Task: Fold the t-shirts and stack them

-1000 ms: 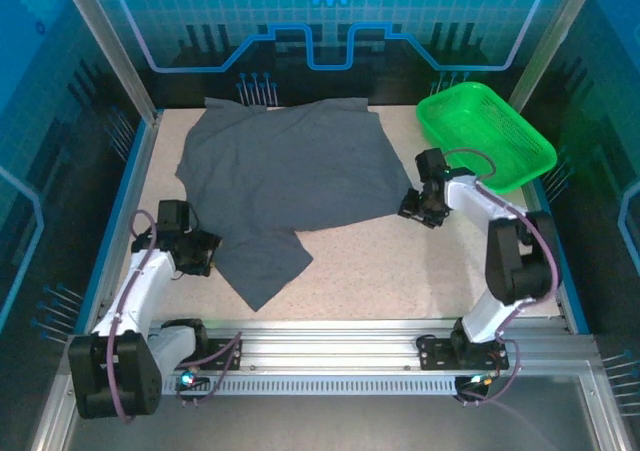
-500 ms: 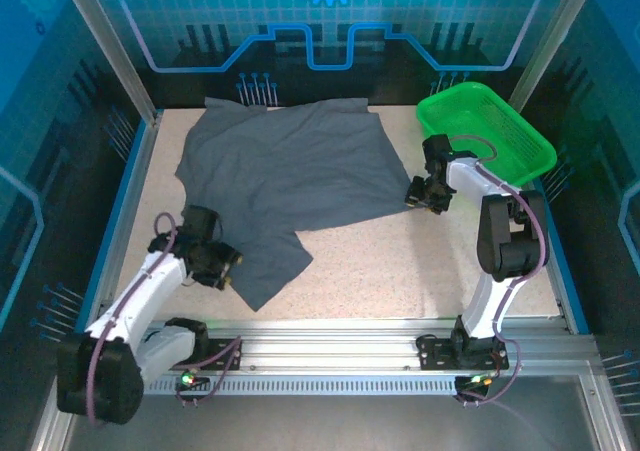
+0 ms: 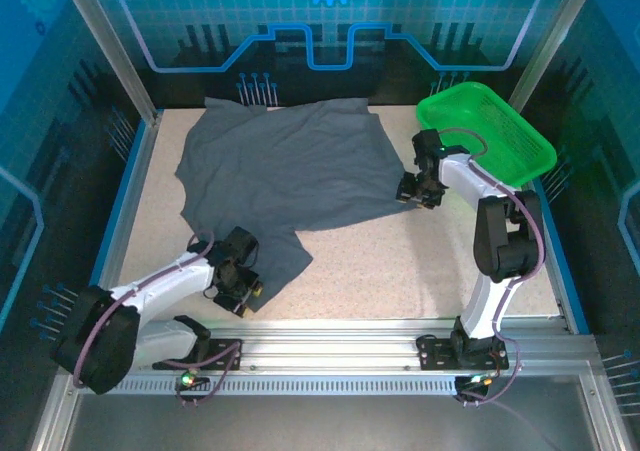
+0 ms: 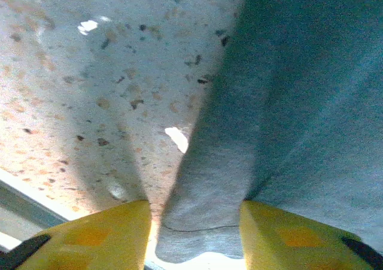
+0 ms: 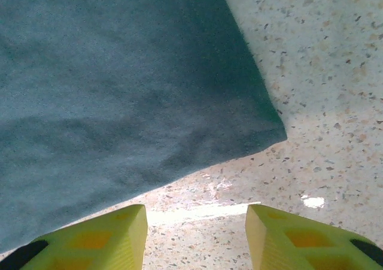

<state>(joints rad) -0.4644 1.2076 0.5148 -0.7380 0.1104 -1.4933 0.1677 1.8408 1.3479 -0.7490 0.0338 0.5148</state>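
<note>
Yellow fingers of the left pincer (image 4: 194, 225) straddle a raised ridge of the t-shirt (image 4: 299, 102). The cloth fills most of the gap between them, but I cannot tell whether it is clenched. From the top view this pincer (image 3: 243, 291) sits low at the near left, on the near edge of the shirt's flap. The right pincer (image 5: 196, 222) is released, fingers apart over the bare speckled surface (image 5: 323, 72), with the shirt's near-right corner just ahead. The t-shirt (image 3: 290, 171) is plain slate-grey, lying wrinkled across the far left and middle, with one flap reaching near. Open surface (image 3: 400, 271) lies at the near right, between the arms. A green basket (image 3: 520, 136) stands in the far-right corner, just beside the right arm and apart from the shirt. A metal rail (image 3: 330, 346) runs along the near edge.
</note>
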